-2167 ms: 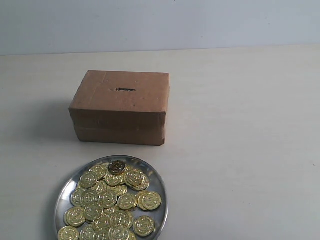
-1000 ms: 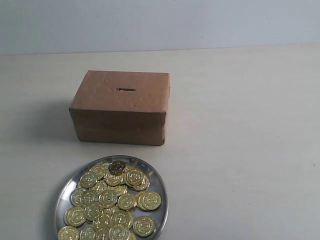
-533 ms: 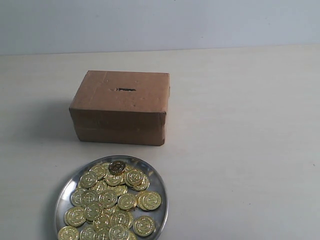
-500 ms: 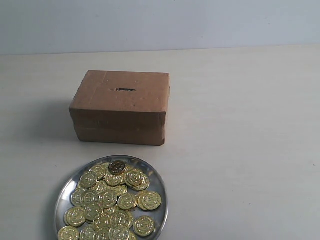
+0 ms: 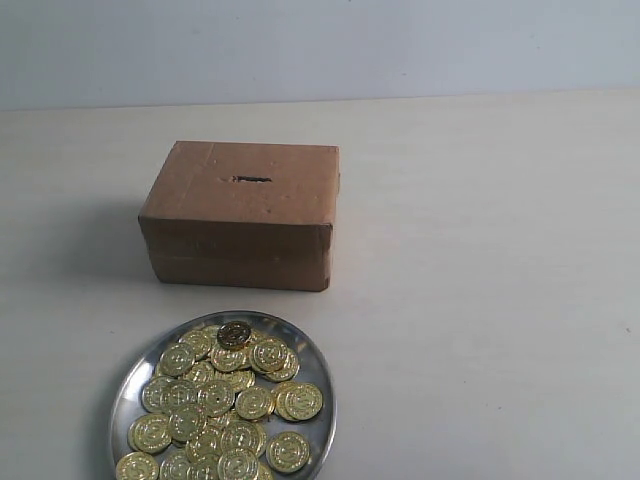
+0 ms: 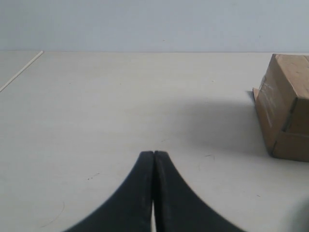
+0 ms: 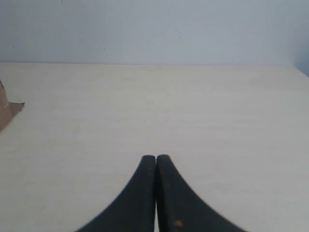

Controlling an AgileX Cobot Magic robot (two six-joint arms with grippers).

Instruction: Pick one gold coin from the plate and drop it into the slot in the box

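Note:
A round silver plate lies at the front left of the exterior view, heaped with several gold coins. Behind it stands the brown cardboard box, with the box slot as a short dark slit in its top. Neither arm shows in the exterior view. My left gripper is shut and holds nothing, well above bare table with the box off to one side. In the right wrist view my right gripper is shut and holds nothing, and only a box corner shows at the frame's edge.
The pale tabletop runs back to a light grey wall. A table edge line shows in the left wrist view.

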